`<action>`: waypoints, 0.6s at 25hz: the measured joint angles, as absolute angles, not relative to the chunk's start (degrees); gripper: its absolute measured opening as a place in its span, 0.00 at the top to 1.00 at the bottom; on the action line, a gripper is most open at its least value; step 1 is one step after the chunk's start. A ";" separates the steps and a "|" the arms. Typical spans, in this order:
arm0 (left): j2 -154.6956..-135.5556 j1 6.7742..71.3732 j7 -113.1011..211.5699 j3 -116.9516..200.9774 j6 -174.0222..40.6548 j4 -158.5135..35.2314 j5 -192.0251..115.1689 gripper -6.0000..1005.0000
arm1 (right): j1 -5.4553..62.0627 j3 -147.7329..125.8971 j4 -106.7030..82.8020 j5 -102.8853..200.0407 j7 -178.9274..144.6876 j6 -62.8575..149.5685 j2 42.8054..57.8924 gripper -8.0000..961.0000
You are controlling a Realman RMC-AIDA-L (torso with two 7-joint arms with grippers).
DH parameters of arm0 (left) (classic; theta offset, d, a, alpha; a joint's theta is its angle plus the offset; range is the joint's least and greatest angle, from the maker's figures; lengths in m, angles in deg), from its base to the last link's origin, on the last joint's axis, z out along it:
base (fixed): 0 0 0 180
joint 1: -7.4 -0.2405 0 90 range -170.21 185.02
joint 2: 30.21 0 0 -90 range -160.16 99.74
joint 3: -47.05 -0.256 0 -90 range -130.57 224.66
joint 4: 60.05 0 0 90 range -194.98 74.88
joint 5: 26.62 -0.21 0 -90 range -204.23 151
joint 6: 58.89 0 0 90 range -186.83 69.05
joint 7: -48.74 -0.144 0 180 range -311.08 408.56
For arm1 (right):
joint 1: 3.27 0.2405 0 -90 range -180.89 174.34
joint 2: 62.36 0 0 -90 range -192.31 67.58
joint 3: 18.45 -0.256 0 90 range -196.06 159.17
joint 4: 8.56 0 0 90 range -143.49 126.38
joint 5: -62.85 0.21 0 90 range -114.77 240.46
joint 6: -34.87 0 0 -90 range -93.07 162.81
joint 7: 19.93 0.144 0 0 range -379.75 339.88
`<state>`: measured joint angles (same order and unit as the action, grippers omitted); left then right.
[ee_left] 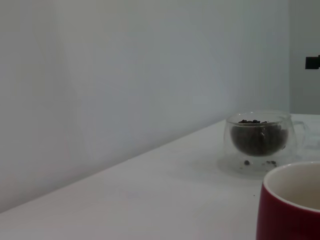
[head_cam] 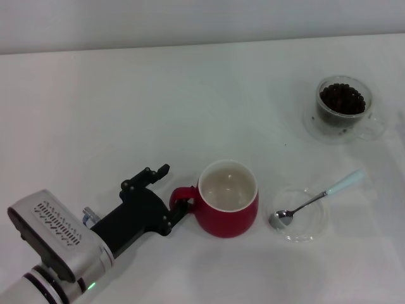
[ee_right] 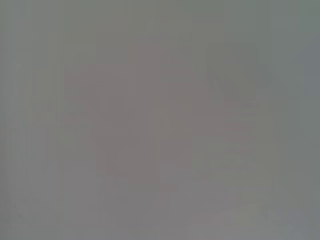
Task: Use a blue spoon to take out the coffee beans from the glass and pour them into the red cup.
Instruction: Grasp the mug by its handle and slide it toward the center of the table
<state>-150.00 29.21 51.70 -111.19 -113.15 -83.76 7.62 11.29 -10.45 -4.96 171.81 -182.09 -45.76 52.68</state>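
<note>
Left gripper (head_cam: 172, 193): fingers spread either side of red cup (head_cam: 229, 206) handle. Spoon (head_cam: 314, 199) beside cup, head view only. White table (head_cam: 126, 114).

No legible text, label, brand, number or sign anywhere.

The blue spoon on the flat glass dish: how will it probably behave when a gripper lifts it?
The blue spoon looks stiff and light. Its shiny metal stem may slip between fingers. It lies across the flat glass dish rim, so pressing its handle could tilt it.
</note>
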 joint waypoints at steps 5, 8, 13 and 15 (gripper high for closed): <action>-150.01 28.68 51.33 -112.25 -113.64 -84.12 6.78 0.39 | 10.94 -10.45 -4.96 171.81 -182.05 -45.75 52.68 0.23; -150.00 27.63 50.74 -112.62 -114.66 -84.12 6.75 0.39 | 10.86 -10.45 -4.96 171.82 -182.01 -45.76 52.68 0.23; -150.00 24.21 47.73 -112.28 -117.79 -83.98 7.07 0.38 | 10.68 -10.45 -4.96 171.83 -182.09 -45.78 52.63 0.23; -149.98 23.02 46.48 -112.27 -118.85 -83.99 7.14 0.38 | 10.66 -10.45 -4.96 171.83 -182.11 -45.79 52.62 0.23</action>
